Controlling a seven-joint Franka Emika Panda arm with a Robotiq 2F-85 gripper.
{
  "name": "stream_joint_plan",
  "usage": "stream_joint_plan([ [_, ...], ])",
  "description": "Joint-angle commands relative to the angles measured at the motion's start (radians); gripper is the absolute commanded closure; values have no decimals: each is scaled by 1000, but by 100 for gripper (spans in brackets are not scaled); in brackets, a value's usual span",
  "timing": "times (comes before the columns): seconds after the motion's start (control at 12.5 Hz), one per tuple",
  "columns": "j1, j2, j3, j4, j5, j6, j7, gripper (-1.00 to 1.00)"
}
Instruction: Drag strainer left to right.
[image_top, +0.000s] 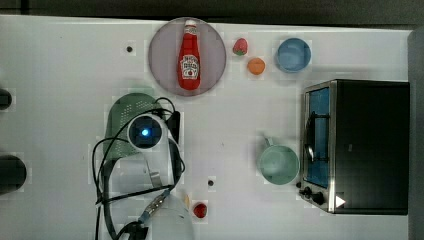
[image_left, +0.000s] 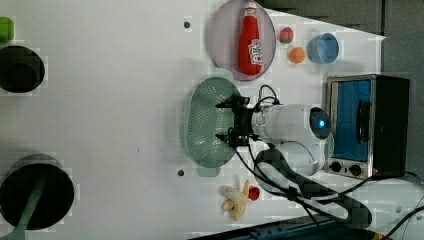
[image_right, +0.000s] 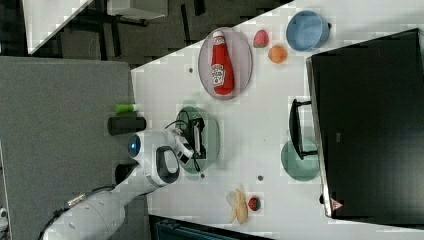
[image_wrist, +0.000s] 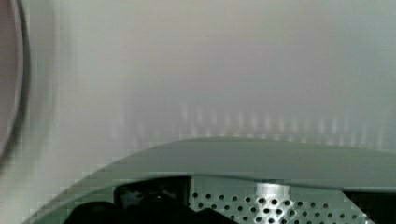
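The strainer (image_left: 205, 122) is sitting mid-bench beside the plate (image_left: 220, 45); the gripper (image_left: 226, 121) is reaching into its basin, jaws spread. Light, stiff, slippery plastic, probably best hooked at the rim

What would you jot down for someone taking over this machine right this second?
End effector: over the strainer's rim on the left view's right side, fingers spread apart, both fingers inside the basin.
Strainer: on the table, on the top view's left, below the ketchup plate.
Mug and toaster oven: on the top view's right.
Done: arm placed at the strainer.
Left: drag it toward the top view's right, stopping short of the mug.
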Motion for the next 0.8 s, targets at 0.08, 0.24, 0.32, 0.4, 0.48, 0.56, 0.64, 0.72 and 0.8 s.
stream_joint_plan([
  [0.08,-31,-47,-53,-42,-8,-14,-66,-100],
  [0.24,-39,-62,-81,-68,-8,-13,-109,-100],
  [0.32,-42,-71,-99,-79,-8,-13,-137,-100],
  [0.4,-45,-77,-118,-88,-8,-13,-168,-100],
  [0.48,-46,-81,-140,-97,-8,-14,-188,-100],
  [0.56,-46,-84,-164,-106,-8,-13,-207,-100],
  [0.64,-46,-84,-188,-108,-8,-13,-225,-100],
  [0.72,-47,-84,-212,-108,-8,-13,-241,-100],
  [0.8,-47,-85,-237,-109,-8,-13,-260,-100],
])
